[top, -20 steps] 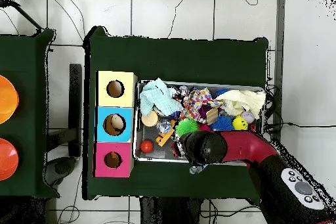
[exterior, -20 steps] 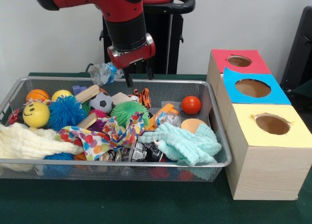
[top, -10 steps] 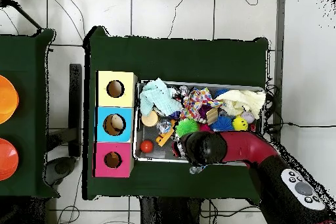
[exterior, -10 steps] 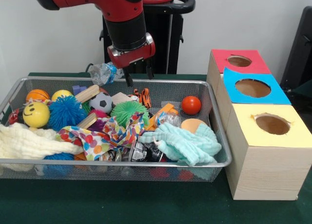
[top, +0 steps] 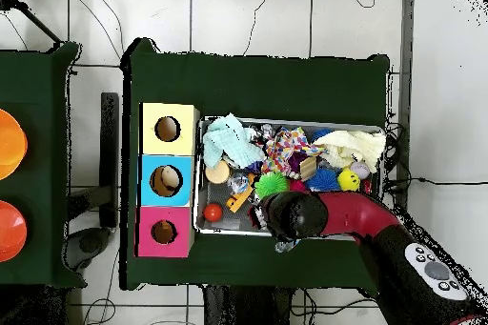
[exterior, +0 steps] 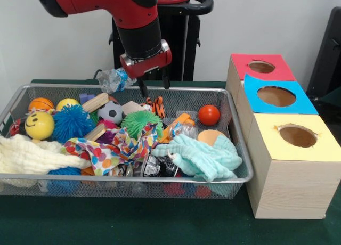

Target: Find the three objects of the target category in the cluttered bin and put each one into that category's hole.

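My gripper (exterior: pixel 154 86) hangs open and empty above the far rim of the wire bin (exterior: pixel 239 161), just over a small tiger toy (exterior: pixel 156 105). The bin holds a red ball (exterior: pixel 209 115), a soccer ball (exterior: pixel 111 111), a yellow smiley ball (exterior: pixel 39 125), a blue spiky ball (exterior: pixel 72 122) and a green spiky ball (exterior: pixel 139 121). A crushed plastic bottle (exterior: pixel 113 80) lies at the far rim, left of the fingers. In the overhead view the arm's wrist (top: pixel 291 214) hides the gripper; the red ball (top: pixel 213 212) lies to its left.
Right of the bin stand three wooden boxes with holes: red (exterior: pixel 261 67), blue (exterior: pixel 276 96) and yellow (exterior: pixel 297 136). A mint cloth (exterior: pixel 202 157), a cream cloth (exterior: pixel 32 155) and a patterned cloth (exterior: pixel 114 149) cover the bin's near side. Wooden blocks (exterior: pixel 96 101) lie among the balls.
The gripper has drifted slightly to the right in the front view, still open. Nothing in the bin has moved.
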Available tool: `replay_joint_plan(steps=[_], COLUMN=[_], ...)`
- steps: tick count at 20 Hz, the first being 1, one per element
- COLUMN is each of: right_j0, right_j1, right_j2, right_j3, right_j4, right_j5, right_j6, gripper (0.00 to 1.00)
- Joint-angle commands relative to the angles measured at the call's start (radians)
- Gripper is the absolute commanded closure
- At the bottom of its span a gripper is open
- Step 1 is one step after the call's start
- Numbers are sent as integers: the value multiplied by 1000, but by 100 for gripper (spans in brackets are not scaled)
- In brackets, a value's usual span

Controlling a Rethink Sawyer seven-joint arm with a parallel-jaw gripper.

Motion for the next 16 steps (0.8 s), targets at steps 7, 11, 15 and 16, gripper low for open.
replay_joint_plan(steps=[7,11,15,16], right_j0=[-58,-63,-65,-69], right_j1=[-98,-109,-120,-130], right_j2=[1,2,3,5], right_j3=[109,122,135,144], right_j4=[-32,-34,-28,-24], right_j5=[-78,-84,-81,-80], right_j6=[30,34,41,42], gripper=[0,0,0,0])
